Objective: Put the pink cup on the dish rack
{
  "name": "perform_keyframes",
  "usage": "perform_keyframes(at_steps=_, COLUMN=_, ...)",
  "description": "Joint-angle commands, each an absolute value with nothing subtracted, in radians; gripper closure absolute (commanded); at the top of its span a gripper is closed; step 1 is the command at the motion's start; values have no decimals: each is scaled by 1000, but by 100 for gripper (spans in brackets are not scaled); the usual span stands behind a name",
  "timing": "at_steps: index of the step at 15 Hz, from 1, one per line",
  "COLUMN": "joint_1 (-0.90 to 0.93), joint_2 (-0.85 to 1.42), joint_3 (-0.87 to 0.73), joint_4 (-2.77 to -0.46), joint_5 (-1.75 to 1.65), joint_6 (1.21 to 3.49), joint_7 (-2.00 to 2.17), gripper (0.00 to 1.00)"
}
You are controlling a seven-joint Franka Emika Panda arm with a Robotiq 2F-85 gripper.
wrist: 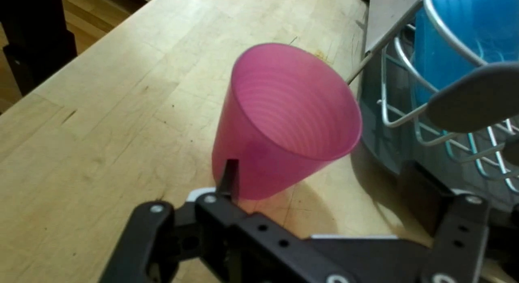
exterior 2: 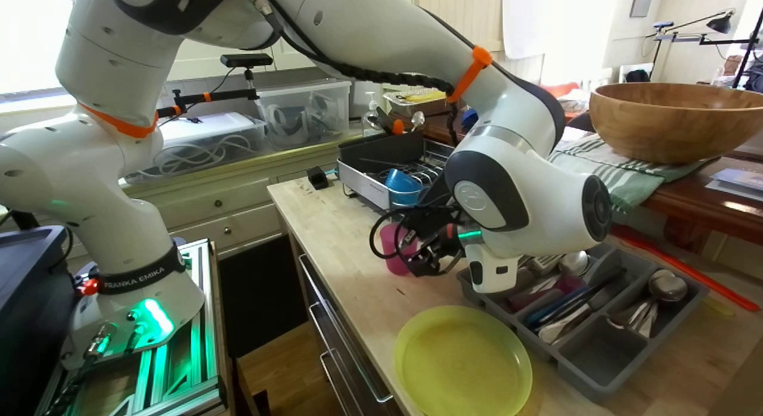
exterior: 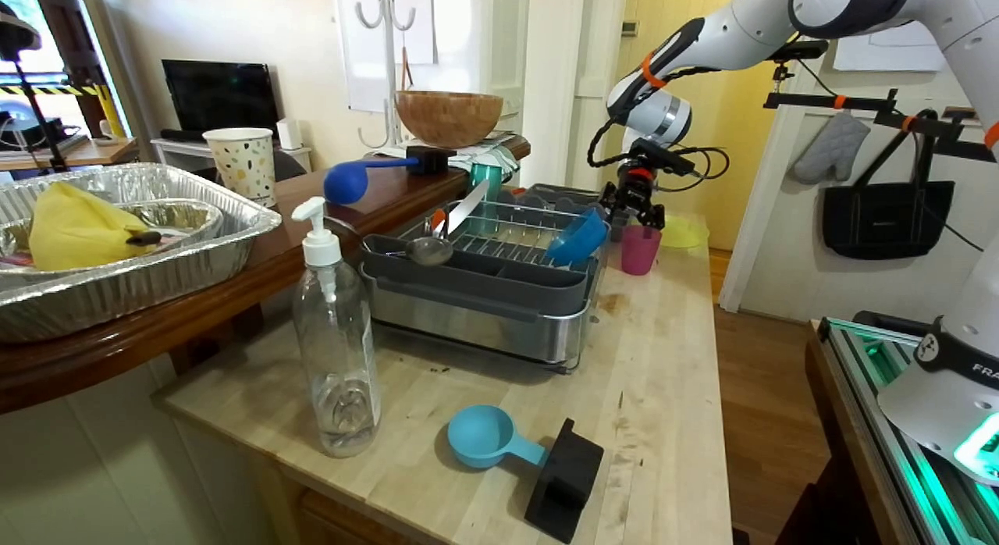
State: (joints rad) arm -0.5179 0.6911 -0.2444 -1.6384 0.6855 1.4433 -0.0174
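On the wooden counter (exterior: pixel 663 404), the pink cup (wrist: pixel 292 108) stands beside the wire dish rack (exterior: pixel 484 334); the hand (wrist: pixel 322 169) gapes empty, so we judge grasp and placement remain.

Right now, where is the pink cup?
In the wrist view, the pink cup stands on the wooden counter, left of the dish rack, by the open gripper.
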Motion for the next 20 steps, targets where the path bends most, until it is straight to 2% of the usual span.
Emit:
perform_keyframes(at_steps=1, joint_1=-517, joint_2=742, joint_3=-264, joint_4=-1572, joint_5=641, joint_6=1382, joint_7=52, gripper=0)
perform_keyframes(at_steps=19, joint_1=-470, joint_2=832, joint_3=-241, joint_4=-1492, joint_5=613, joint_6=1311, joint_7=215, gripper=0)
perform_keyframes(at_steps=20, joint_1=-469, joint_2=837, joint_3=-240, joint_4=-1487, joint_5=612, joint_6=1302, joint_7=215, gripper=11)
